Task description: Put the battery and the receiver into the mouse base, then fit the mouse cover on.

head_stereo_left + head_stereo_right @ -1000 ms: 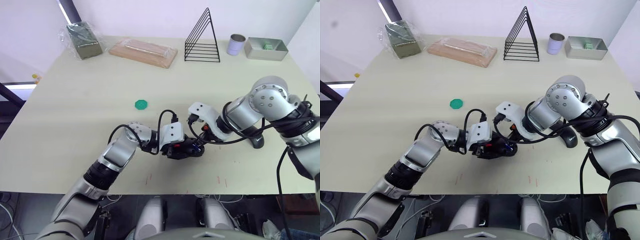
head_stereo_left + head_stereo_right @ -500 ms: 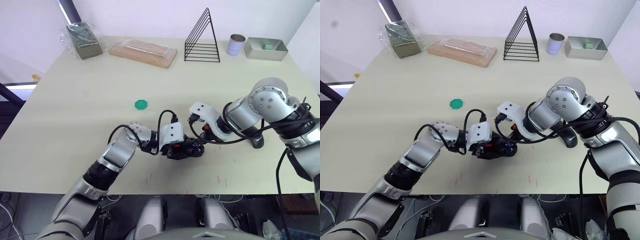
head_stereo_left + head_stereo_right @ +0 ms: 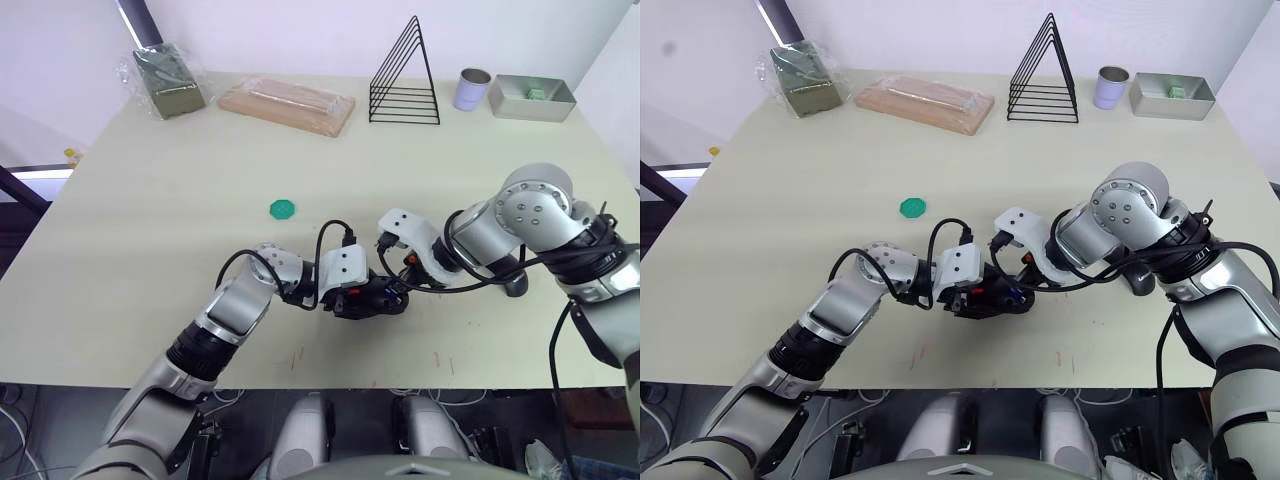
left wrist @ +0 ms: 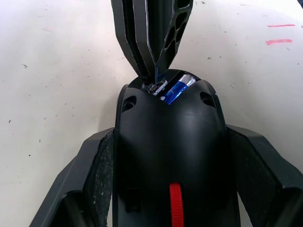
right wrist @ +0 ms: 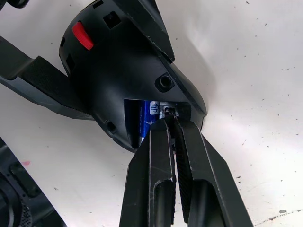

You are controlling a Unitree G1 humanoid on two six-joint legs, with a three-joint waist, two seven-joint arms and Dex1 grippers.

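Shifted slightly since a second ago: right arm's silver elbow, now lower and nearer the table's front edge, with both grippers unmoved at the mouse base [image 3: 368, 297]. Beige table [image 3: 150, 230] seen from above. At 12 o'clock from the base, a black wire rack [image 3: 405, 78]; toward 11 o'clock, a wooden board [image 3: 287, 104] and a wrapped green block [image 3: 168, 82]; toward 1 o'clock, a metal cup [image 3: 473, 88] and a grey tray [image 3: 531, 98]. Green disc [image 3: 283, 208] at 10 o'clock, well apart. Mouse cover [image 3: 514, 284] at 3 o'clock, largely hidden behind the right arm. Left gripper [image 4: 168, 156] reaching in low from 8 o'clock, fingers clamped on the base's sides. Right gripper [image 5: 169, 122] reaching in from 3 o'clock, fingers together, tips pinching the receiver [image 5: 168, 111] at the compartment's mouth. Blue battery [image 5: 146, 116] already seated inside, just beside the receiver.
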